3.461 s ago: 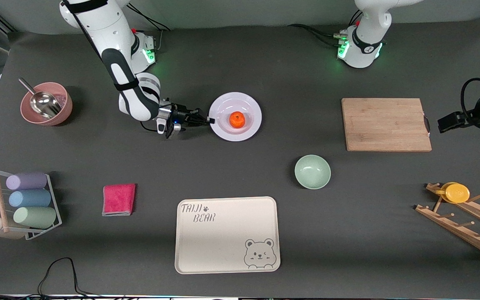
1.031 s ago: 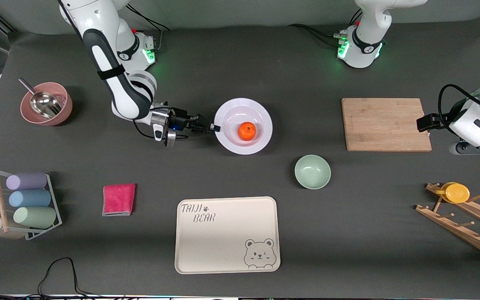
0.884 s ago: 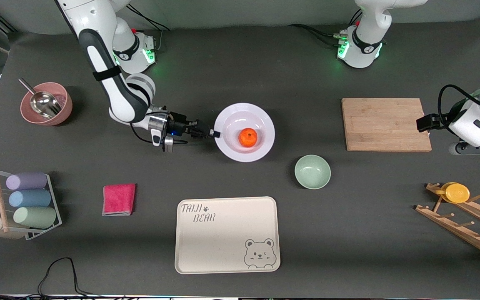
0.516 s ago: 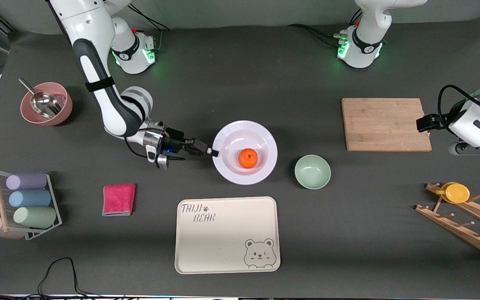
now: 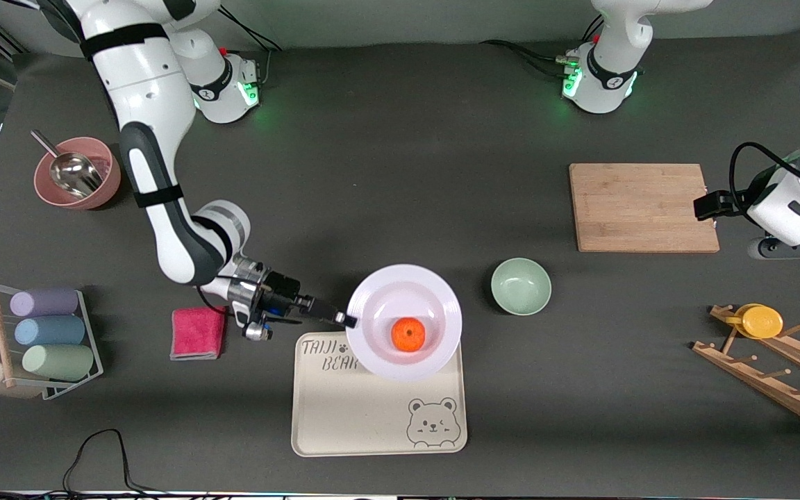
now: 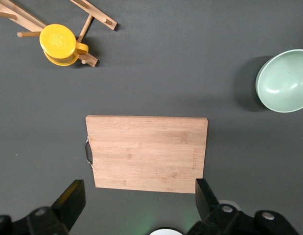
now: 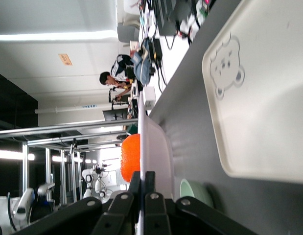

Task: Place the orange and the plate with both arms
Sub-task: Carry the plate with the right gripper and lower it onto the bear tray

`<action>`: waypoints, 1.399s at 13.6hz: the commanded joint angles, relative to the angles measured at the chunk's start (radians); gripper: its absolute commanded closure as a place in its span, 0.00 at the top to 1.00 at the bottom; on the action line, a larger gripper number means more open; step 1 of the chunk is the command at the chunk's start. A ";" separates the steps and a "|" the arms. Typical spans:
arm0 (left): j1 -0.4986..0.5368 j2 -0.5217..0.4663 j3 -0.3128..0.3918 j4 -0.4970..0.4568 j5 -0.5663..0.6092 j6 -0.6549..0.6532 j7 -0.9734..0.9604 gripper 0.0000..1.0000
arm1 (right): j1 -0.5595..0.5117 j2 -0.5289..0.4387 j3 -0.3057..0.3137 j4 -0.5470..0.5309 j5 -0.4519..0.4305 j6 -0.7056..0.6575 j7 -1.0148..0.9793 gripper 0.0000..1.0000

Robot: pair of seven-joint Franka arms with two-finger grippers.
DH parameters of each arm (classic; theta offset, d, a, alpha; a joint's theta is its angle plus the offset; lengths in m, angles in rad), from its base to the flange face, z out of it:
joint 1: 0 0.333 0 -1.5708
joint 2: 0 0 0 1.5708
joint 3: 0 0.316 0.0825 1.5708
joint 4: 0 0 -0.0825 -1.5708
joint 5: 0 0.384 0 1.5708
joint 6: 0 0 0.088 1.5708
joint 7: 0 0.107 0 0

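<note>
The white plate (image 5: pixel 400 292) carries the orange (image 5: pixel 408 335) in its middle. My right gripper (image 5: pixel 348 320) is shut on the plate's rim at the right arm's end and holds it over the farther edge of the cream bear tray (image 5: pixel 365 410). In the right wrist view the fingers (image 7: pixel 135 182) pinch the plate rim (image 7: pixel 153 147), with the orange (image 7: pixel 130 157) and the tray (image 7: pixel 268 98) in sight. My left gripper (image 5: pixel 709 205) waits open and empty beside the cutting board's end; its own view shows the board, the green bowl and the rack with the yellow cup.
A mint-green bowl (image 5: pixel 521 285) sits beside the plate toward the left arm's end. A wooden cutting board (image 5: pixel 643 207), a wooden rack with a yellow cup (image 5: pixel 761 321), a pink cloth (image 5: pixel 198 332), a pink bowl with a scoop (image 5: pixel 78 173) and a cup rack (image 5: pixel 42 333) stand around.
My right gripper has carried the plate with the orange toward the front camera, from mid-table to over the tray's farther edge. The left arm swung early on, then stayed still.
</note>
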 commanded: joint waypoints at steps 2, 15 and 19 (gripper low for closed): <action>-0.005 0.001 0.009 0.004 -0.009 0.001 0.016 1.00 | -0.049 0.146 0.004 0.234 -0.071 -0.022 0.123 0.00; -0.007 0.001 0.009 0.004 -0.009 0.002 0.016 1.00 | -0.115 0.444 0.004 0.574 -0.275 -0.007 0.253 0.00; -0.007 0.001 0.009 0.004 -0.009 0.004 0.016 1.00 | -0.116 0.450 0.004 0.576 -0.337 0.014 0.253 0.00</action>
